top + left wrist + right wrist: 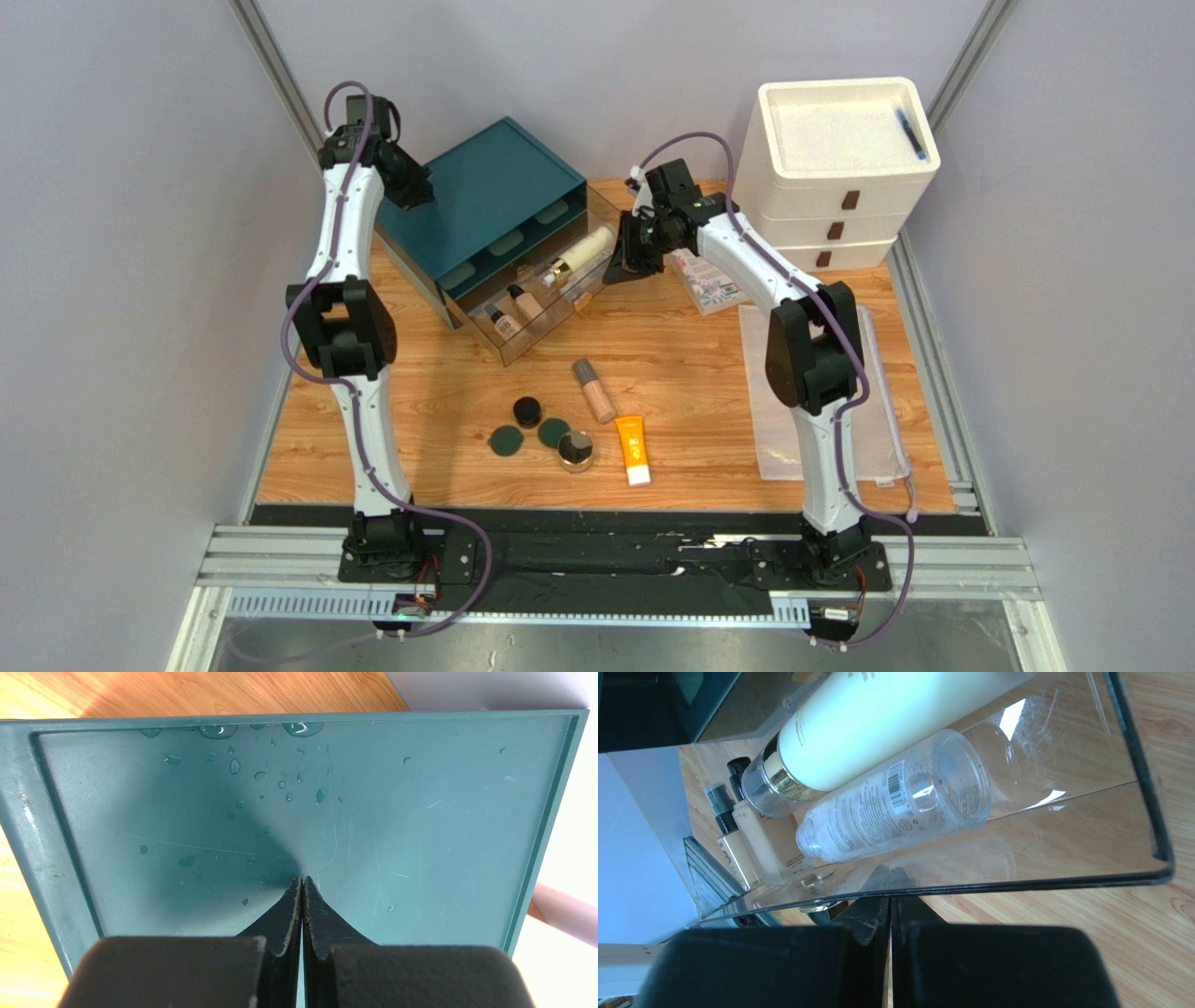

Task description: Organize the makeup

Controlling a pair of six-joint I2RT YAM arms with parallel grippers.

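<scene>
**Stored.** The clear drawer stands pulled out of the teal organiser, at 11 o'clock of the table. It holds the cream-gold bottle, with the clear tube lying against it, and the beige bottles at the far end.

**Outstanding.** Six pieces lie loose on the wood at 6 o'clock from the drawer:
- beige tube
- orange tube, white cap toward you
- black compact
- first green compact
- second green compact
- round gold-topped jar

By my reckoning the job is near half done.

**Tools.**
- Left gripper: fingers pressed together and holding nothing. It sits over the organiser's lid, which carries water droplets.
- Right gripper: fingers pressed together with the tips at the drawer's clear wall. It carries nothing.

**Surroundings.**
- White drawer unit at 2 o'clock of the table, with a dark pen-like stick on top.
- Patterned booklet at 3 o'clock from the drawer, partly under the right arm.
- Mesh pouch at 4 o'clock.

**Obstructions.** Nothing lies between the loose pieces and the drawer. You would do well to mind two things. The compacts and the jar cluster closely, some touching. The drawer's free floor is narrow beside the bottles.
</scene>
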